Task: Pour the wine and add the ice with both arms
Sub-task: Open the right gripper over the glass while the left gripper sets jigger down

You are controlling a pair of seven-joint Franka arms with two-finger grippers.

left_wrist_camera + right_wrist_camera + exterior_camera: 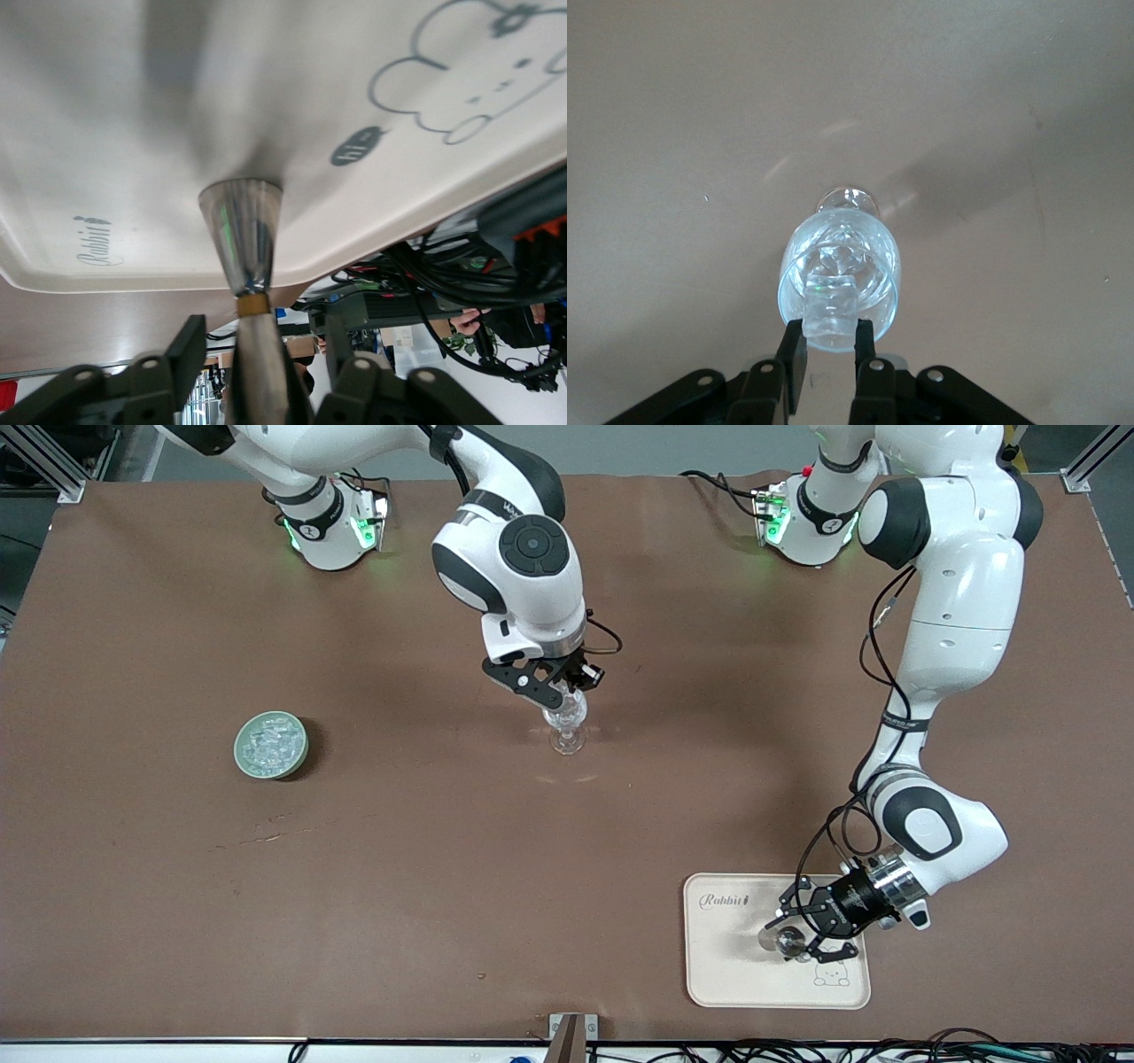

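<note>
A shiny metal jigger [784, 941] [241, 235] with a gold band at its waist stands on the cream tray [735, 979] [133, 133] near the front camera, at the left arm's end. My left gripper [791, 934] [264, 345] is open around it, with a gap on each side. A clear stemmed glass [567, 737] [873, 266] stands mid-table. My right gripper [556, 695] [831, 345] hangs just over its mouth, shut on one clear ice cube [831, 310]. More ice [270, 742] fills the pale-green bowl [241, 751] toward the right arm's end.
The brown table mat [425, 886] lies bare between the bowl, the glass and the tray. Cables [797, 1052] run along the table edge nearest the front camera, close to the tray. The left arm's elbow and forearm [921, 815] lean over the table beside the tray.
</note>
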